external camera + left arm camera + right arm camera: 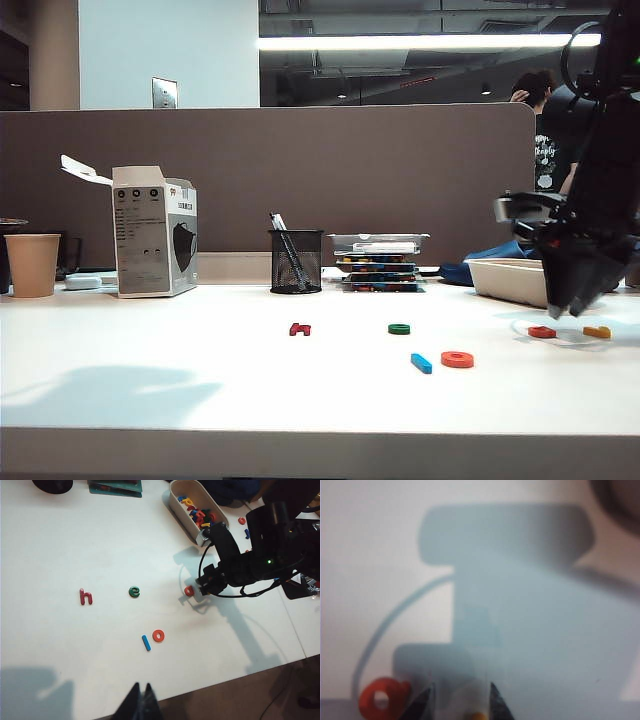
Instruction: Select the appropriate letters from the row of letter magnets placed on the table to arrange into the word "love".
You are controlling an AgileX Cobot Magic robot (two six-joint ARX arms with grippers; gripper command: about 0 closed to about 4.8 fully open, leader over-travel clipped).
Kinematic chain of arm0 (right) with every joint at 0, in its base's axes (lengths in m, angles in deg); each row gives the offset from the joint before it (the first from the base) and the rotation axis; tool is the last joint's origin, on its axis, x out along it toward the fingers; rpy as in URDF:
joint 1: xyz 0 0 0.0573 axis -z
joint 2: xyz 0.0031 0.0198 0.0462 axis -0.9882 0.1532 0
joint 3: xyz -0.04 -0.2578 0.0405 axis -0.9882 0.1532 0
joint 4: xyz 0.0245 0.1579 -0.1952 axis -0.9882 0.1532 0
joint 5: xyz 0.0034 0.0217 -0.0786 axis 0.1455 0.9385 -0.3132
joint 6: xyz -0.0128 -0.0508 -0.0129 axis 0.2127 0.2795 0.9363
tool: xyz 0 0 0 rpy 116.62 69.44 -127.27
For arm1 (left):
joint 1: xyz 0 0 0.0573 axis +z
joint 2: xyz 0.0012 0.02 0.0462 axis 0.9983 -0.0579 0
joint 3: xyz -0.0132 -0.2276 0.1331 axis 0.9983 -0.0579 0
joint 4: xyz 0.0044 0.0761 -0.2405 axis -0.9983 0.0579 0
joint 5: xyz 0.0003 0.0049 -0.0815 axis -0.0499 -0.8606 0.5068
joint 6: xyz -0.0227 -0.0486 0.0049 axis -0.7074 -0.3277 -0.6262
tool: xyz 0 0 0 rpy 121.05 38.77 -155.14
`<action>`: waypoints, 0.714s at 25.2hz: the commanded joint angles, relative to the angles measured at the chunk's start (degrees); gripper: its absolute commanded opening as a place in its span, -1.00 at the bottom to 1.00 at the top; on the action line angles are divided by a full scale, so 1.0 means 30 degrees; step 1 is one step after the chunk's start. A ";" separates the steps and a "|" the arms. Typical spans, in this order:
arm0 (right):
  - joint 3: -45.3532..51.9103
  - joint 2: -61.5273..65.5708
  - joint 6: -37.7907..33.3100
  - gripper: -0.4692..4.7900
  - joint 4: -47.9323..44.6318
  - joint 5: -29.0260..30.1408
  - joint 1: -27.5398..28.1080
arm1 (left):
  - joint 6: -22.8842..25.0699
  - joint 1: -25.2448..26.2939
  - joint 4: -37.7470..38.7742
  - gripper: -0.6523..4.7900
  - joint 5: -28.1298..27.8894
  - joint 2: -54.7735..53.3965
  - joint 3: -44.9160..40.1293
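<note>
On the white worktop (150,390) lie at least 8 letter magnets. Near the front, the blue bar "l" (421,363) and the orange ring "o" (457,359) sit just beside each other, apart. Behind them stands the dark green "e" (399,328), with the dark red "h" (299,328) well to its left in the exterior view. At far right lie the red-orange rounded letter (541,332) and the yellow letter (597,332), close together. The right end effector (572,308) points down over these 2, its jaws parted with nothing between them; the right wrist view shows the red-orange letter (381,700) just beside one fingertip (422,702) and a sliver of yellow between the tips. The left end effector (140,700) hangs high near the worktop's front edge, its tips together, holding nothing. Behind stand a tray of spare letters (186,517), a mesh pen cup (296,261), a carton (155,243) and a paper cup (32,264).
</note>
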 commanded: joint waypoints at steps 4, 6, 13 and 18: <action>-0.0044 -0.0036 0.0561 -0.31 0.0466 0.0007 0.0160 | 0.0022 -0.0015 -0.0131 -0.78 -0.0036 0.0036 0.0036; -0.0044 -0.0029 0.0627 -0.31 0.0590 0.0007 0.0233 | 0.0022 -0.0015 -0.0131 -0.78 -0.0044 0.0036 0.0036; -0.0029 -0.0029 0.1115 -0.31 0.1020 0.0007 0.0444 | 0.0022 -0.0015 -0.0131 -0.78 -0.0036 0.0036 0.0036; -0.0022 -0.0022 0.1129 -0.31 0.1042 0.0080 0.0517 | 0.0022 -0.0015 -0.0131 -0.78 -0.0044 0.0036 0.0036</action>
